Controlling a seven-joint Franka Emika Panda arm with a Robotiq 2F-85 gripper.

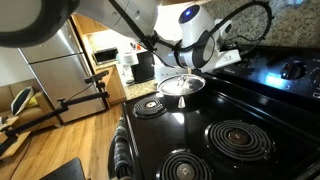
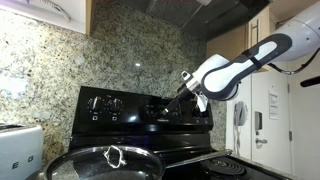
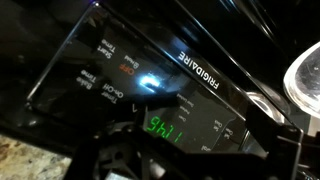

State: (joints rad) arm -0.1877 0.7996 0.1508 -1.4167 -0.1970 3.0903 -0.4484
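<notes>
1. Pincer (image 2: pixel 176 102): at the arm's tip, reaching over the cooktop twd the stove's control panel (image 2: pixel 130 103). In an exterior view it hangs just in front of one end of the panel; near, but apart as far as I can tell.
2. State: wrist view shows two dark fingers (image 3: pixel 108 152) well apart at the frame bottom w/ nothing btw them, so jaws are spread and hold nothing.
3. Panel location: upright strip at the back of the black stove, under the granite backsplash (image 2: pixel 50 70). Wrist view looks straight onto it, w/ green clock digits (image 3: pixel 166 128) right ahead of the pincer and the FRIGIDAIRE lettering (image 3: pixel 200 68) beyond. Digits read upside down, so that picture is prob. flipped.
4. Knobs (image 2: pixel 102 102): on the panel, well apart from the pincer, twd the other end.
5. Lidded pan (image 1: pixel 182 85): sits on a burner just beside the arm, untouched. A glassy round edge at the side of the wrist view may be its lid; can't tell.
6. Progress (my read): approach looks about done, w/ the pincer lined up on the display area. No contact w/ the panel is visible and no knob is gripped. Coil burners (image 1: pixel 238 138) look dark, no glow. Left: the gap btw fingertips & panel isn't closed yet.
</notes>
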